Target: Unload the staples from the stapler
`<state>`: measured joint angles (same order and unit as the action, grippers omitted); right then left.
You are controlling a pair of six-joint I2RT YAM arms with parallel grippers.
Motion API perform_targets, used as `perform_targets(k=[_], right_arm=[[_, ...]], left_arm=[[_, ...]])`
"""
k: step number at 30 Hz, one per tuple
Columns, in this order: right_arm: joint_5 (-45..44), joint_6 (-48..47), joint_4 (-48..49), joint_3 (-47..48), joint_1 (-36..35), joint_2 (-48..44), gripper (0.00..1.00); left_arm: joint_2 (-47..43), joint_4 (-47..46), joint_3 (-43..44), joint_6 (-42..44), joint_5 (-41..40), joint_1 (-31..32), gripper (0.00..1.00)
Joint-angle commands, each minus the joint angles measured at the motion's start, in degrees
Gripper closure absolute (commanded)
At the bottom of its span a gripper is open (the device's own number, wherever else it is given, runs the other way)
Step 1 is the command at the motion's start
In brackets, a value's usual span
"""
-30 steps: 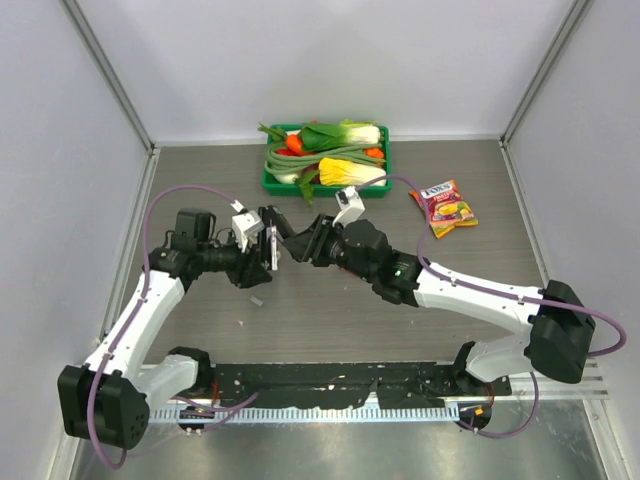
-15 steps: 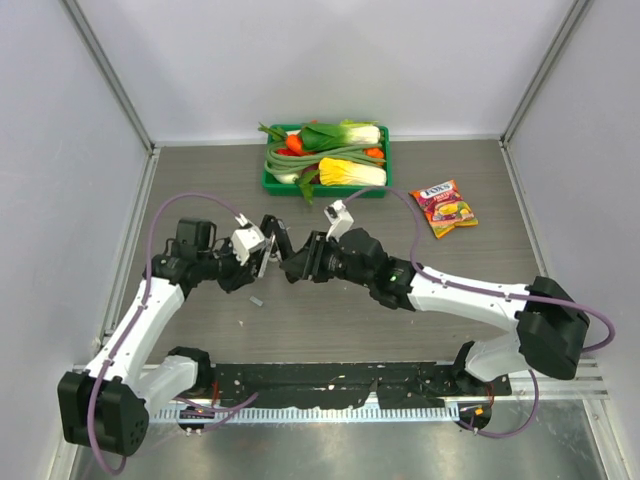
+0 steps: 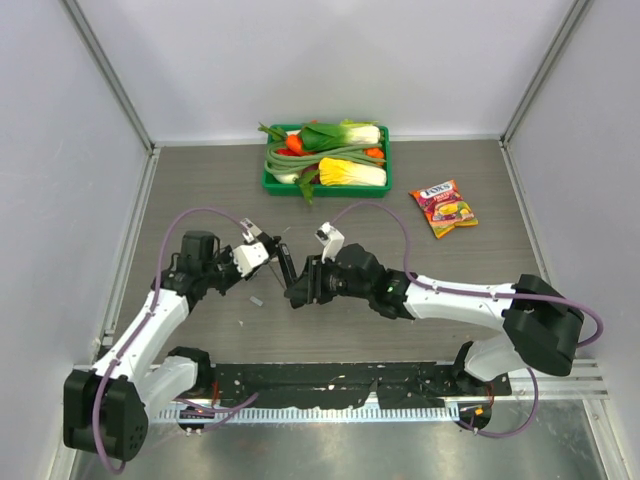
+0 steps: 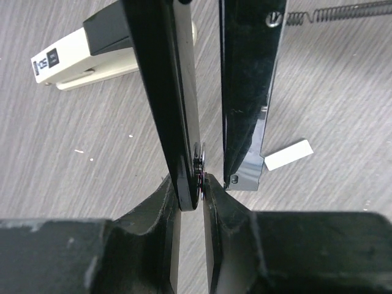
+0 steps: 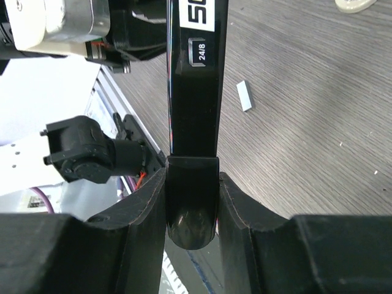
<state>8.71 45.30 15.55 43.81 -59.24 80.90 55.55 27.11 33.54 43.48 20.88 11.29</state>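
Flat on counter (image 4: 92,159) just beyond left jaws: white stapler (image 4: 76,63), long axis crosswise in left wrist view, labelled end leftward, cream body, black top. Left jaws and right jaws both clamped on black stapler (image 5: 193,92).

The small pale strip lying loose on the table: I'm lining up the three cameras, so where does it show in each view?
Top external: the strip lies left of centre, on the wood just lower-left of the black stapler.
Left wrist: right of centre, beside the right-hand black bar.
Right wrist: upper middle, right of the black bar.
Shared landmark: the black stapler, seen in every view.
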Motion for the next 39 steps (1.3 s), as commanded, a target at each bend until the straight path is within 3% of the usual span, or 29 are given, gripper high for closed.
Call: perform_targets(k=[1,15,28,35,38,39], right_arm=[[4.39,-2.58,7.12,-0.22,-1.31,-3.30,0.91],[2.72,-6.97,2.65,-1.27,-2.46,-3.91,0.94],[0.79,-8.38,0.18,-2.51,-3.51,-4.79,0.94],[-8.06,-10.75,-4.11,4.33,-3.51,-7.34,0.96],[-14.84,-14.53,-9.47,10.04,-3.42,-7.69,0.99],[-18.34,-15.84,-10.62,11.37,-3.16,-7.60,0.99]], left_arm=[[-1.85,-12.69,-1.81,5.73,-3.74,0.14,1.00],[-2.11,-26.40,-8.40,11.71,-7.26,0.14,1.00],[-2.55,-26.59,-8.84,11.80,-5.50,0.14,1.00],[-2.82,-15.27,-1.04,3.82,-1.29,0.58,0.97],[-2.38,-3.35,3.97,1.87,3.36,0.84,0.88],[-2.29,-0.51,5.12,2.04,6.07,0.93,0.76]])
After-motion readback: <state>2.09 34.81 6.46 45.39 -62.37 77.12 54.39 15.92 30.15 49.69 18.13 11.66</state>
